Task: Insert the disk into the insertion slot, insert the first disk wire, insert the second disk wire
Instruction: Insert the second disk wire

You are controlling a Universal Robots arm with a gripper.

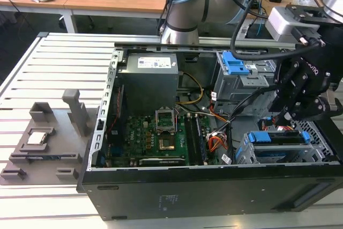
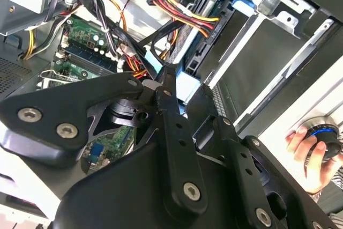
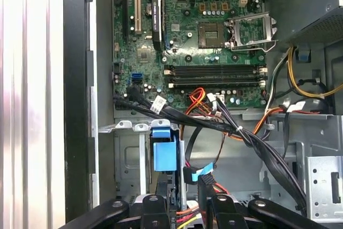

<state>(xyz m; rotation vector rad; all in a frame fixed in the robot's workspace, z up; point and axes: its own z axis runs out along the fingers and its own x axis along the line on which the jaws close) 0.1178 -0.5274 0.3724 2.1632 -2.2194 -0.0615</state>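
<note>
Item, nearest the lens: black linkage of the gripper (image 3: pixel 187 186), seen in both wrist views (image 2: pixel 185 81). It is not pinched shut, but how wide it is spread cannot be told.
Just beside its tip: disk wire (image 3: pixel 199 173), a black plug with a pale blue tag.
Directly beyond: disk (image 1: pixel 278 136) in a blue carrier, seated in the insertion slot (image 1: pixel 244 154). In the exterior view this slot sits at 5 o'clock of the open computer case (image 1: pixel 187 191), with the gripper (image 1: pixel 286 116) hanging just above the disk.
At 10 o'clock from the gripper: taller cage with blue latch (image 1: pixel 236 65).
At 9 o'clock: green motherboard (image 1: pixel 155 138), with the grey power supply (image 1: pixel 147 76) at its 12 o'clock.
Loose red, yellow and black wire bundle (image 2: pixel 182 14) crosses near the disk.
Outside the case, in the second wrist view: a person's hand (image 2: pixel 306 159) on a blue-ringed knob (image 2: pixel 323 135).
</note>
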